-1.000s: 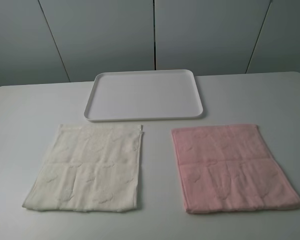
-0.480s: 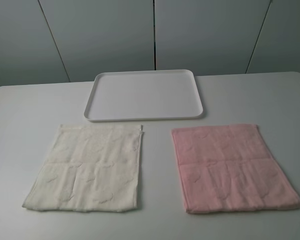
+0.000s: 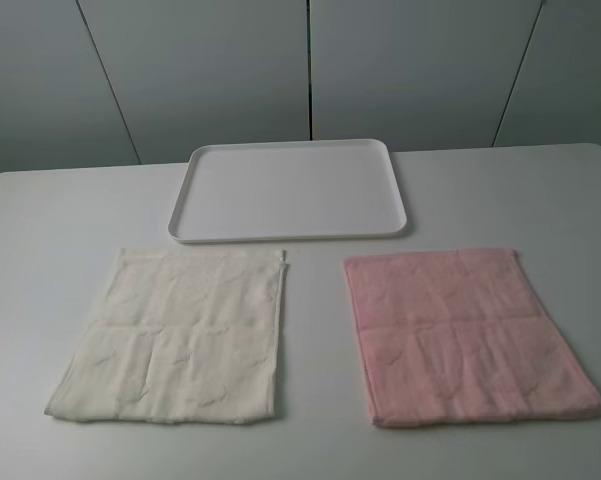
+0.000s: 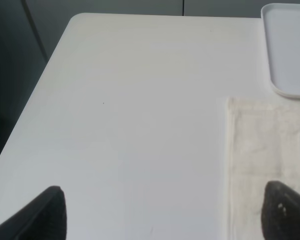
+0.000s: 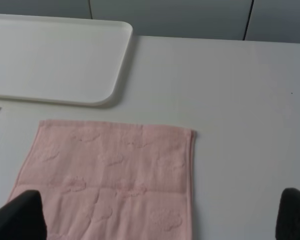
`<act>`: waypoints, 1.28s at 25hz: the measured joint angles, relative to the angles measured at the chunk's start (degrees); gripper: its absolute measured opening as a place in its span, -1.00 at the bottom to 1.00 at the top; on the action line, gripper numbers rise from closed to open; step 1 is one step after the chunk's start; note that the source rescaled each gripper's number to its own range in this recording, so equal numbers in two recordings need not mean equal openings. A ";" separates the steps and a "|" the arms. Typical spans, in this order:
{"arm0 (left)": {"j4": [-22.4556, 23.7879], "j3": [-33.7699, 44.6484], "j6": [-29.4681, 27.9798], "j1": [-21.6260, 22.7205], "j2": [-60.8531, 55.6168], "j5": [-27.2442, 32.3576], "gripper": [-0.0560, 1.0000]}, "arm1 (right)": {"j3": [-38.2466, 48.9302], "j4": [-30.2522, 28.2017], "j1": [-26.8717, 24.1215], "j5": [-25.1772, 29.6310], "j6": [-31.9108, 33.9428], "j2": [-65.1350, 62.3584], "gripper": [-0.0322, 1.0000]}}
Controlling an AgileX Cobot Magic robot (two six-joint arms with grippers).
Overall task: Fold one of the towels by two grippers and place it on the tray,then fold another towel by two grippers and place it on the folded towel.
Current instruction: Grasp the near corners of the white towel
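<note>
A cream towel [image 3: 175, 335] lies flat on the white table, front left. A pink towel [image 3: 465, 332] lies flat, front right. An empty white tray [image 3: 290, 190] sits behind them at the table's middle. Neither arm shows in the exterior high view. In the left wrist view my left gripper [image 4: 164, 215] is open, its dark fingertips [image 4: 47, 212] wide apart above bare table beside the cream towel's edge [image 4: 269, 160]; the tray's corner [image 4: 289, 55] shows too. In the right wrist view my right gripper [image 5: 162, 215] is open above the pink towel [image 5: 110, 180], with the tray [image 5: 55, 60] beyond.
The table [image 3: 60, 220] is white with rounded back corners; its left edge shows in the left wrist view [image 4: 45, 70]. Grey cabinet panels [image 3: 310, 70] stand behind the table.
</note>
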 joint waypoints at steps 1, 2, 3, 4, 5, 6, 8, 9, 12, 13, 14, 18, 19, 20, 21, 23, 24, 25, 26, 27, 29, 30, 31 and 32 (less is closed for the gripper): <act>0.00 0.00 0.00 0.00 0.00 0.00 1.00 | 0.00 0.00 0.00 0.00 0.00 0.00 1.00; 0.00 0.00 0.00 0.00 0.00 0.00 1.00 | 0.00 0.00 0.00 0.00 0.00 0.00 1.00; 0.00 0.00 0.00 0.00 0.00 0.00 1.00 | 0.00 0.00 0.00 0.00 0.00 0.00 1.00; 0.00 0.00 0.00 0.00 0.00 0.00 1.00 | 0.00 0.00 0.00 0.00 0.00 0.00 1.00; 0.00 0.00 0.00 0.00 0.00 0.00 1.00 | 0.00 0.00 0.00 0.00 0.00 0.00 1.00; 0.00 0.00 0.00 0.00 0.00 0.00 1.00 | 0.00 0.00 0.00 0.00 0.00 0.00 1.00; 0.00 0.00 0.00 0.00 0.00 0.00 1.00 | 0.00 0.00 0.00 0.00 0.00 0.00 1.00; 0.00 0.00 0.00 0.00 0.00 0.00 1.00 | 0.00 0.00 0.00 0.00 0.00 0.00 1.00; 0.00 0.00 0.00 0.00 0.00 0.00 1.00 | 0.00 0.00 0.00 0.00 0.00 0.00 1.00; 0.00 0.00 0.00 0.00 0.00 0.00 1.00 | 0.00 0.00 0.00 0.00 0.00 0.00 1.00; 0.00 0.00 0.00 0.00 0.00 0.00 1.00 | 0.00 0.00 0.00 0.00 0.00 0.00 1.00; 0.00 0.00 0.00 0.00 0.00 0.00 1.00 | 0.00 0.00 0.00 0.00 0.00 0.00 1.00; 0.00 0.00 0.00 0.00 0.00 0.00 1.00 | 0.00 0.00 0.00 0.00 0.00 0.00 1.00; 0.24 0.00 0.00 0.00 0.00 0.00 1.00 | 0.00 0.00 0.00 0.00 0.00 0.00 1.00; 0.62 0.00 0.00 0.00 0.00 0.00 1.00 | 0.00 0.00 0.00 0.00 0.00 0.00 1.00; 1.13 0.00 0.00 0.00 0.00 0.00 1.00 | 0.00 0.00 0.00 0.00 0.00 0.00 1.00; 1.27 0.00 0.00 0.00 0.00 0.00 1.00 | 0.00 0.00 0.00 0.00 0.00 0.00 1.00; 1.26 0.00 0.00 0.00 0.00 0.00 1.00 | 0.00 0.00 0.00 0.00 0.00 0.00 1.00; 1.26 0.00 0.00 0.00 0.00 0.00 1.00 | 0.00 0.00 0.00 0.00 0.00 0.00 1.00; 1.26 0.00 0.24 0.00 0.00 0.00 1.00 | 0.00 0.00 0.00 0.00 0.00 0.00 1.00; 0.66 0.00 1.55 0.00 0.00 0.00 1.00 | 0.00 0.00 0.00 0.00 0.00 0.00 1.00; 0.28 0.00 1.98 0.00 0.00 0.00 1.00 | 0.00 0.00 0.00 0.00 0.00 0.00 1.00; 0.19 0.00 2.63 0.00 0.00 0.00 1.00 | 0.00 0.00 0.00 0.00 0.00 0.00 1.00; 0.04 0.00 3.07 0.00 0.00 0.00 1.00 | 0.00 0.00 0.00 0.00 0.00 0.00 1.00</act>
